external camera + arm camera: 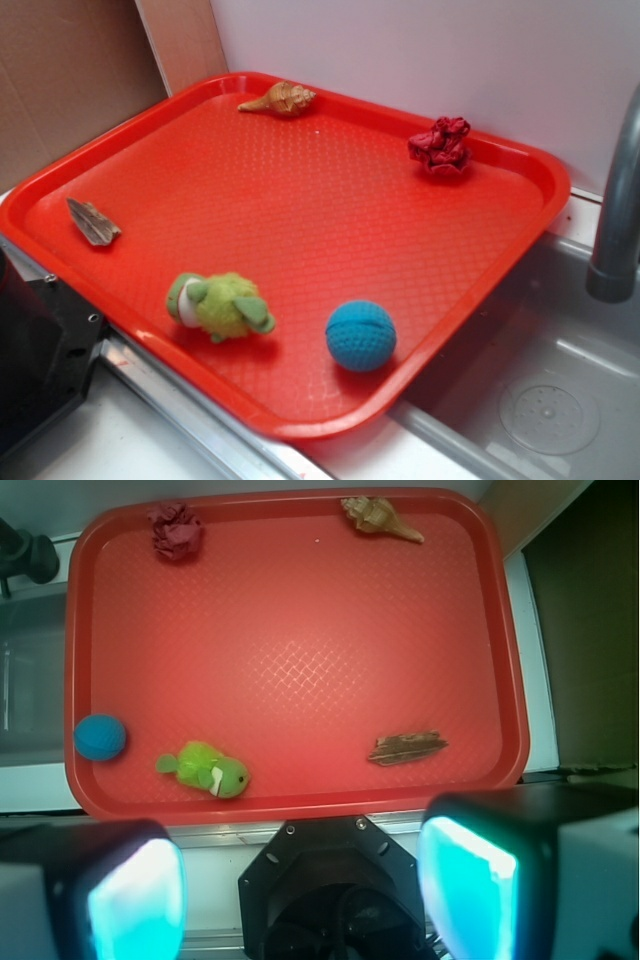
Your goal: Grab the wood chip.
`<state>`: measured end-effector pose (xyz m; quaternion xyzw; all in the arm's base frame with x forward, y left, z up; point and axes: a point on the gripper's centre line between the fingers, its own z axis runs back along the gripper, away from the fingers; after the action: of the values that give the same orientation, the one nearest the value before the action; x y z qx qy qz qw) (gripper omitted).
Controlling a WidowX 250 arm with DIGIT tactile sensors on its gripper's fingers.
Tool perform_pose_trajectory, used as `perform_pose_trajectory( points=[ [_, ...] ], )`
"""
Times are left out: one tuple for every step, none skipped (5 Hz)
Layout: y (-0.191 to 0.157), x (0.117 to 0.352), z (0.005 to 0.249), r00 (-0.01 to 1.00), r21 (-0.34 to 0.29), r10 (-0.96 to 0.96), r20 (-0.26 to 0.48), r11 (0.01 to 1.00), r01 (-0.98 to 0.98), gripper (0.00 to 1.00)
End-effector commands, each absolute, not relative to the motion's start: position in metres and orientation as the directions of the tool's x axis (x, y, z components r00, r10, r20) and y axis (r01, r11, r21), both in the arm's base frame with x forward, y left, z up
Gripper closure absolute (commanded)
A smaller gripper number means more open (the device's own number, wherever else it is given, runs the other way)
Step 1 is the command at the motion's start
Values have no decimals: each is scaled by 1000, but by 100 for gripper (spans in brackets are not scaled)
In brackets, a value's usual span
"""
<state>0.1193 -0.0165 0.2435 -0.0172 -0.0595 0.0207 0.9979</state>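
Note:
The wood chip is a small grey-brown pointed sliver lying flat at the left edge of the red tray. From the wrist camera the wood chip lies near the lower right corner of the tray. My gripper hangs high above and short of the tray's near rim, over the black robot base. Its two glowing cyan pads stand wide apart with nothing between them. The gripper does not appear in the exterior view.
On the tray also lie a tan spiral seashell, a crumpled red object, a blue ball and a green plush toy. A steel sink with a grey faucet lies right of the tray.

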Motion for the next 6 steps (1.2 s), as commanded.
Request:
perform_pose_trajectory(
  points=[
    [-16, 119, 244, 992, -37, 43, 118, 999, -39, 0],
    [34, 118, 205, 951, 27, 280, 130, 958, -285, 0],
    [83, 110, 173, 847, 57, 499, 186, 855, -516, 0],
    [107, 110, 135, 708, 50, 670, 223, 718, -694, 0],
    [112, 114, 102, 655, 41, 705, 270, 672, -740, 0],
    [103, 128, 66, 664, 36, 702, 258, 679, -733, 0]
  ],
)
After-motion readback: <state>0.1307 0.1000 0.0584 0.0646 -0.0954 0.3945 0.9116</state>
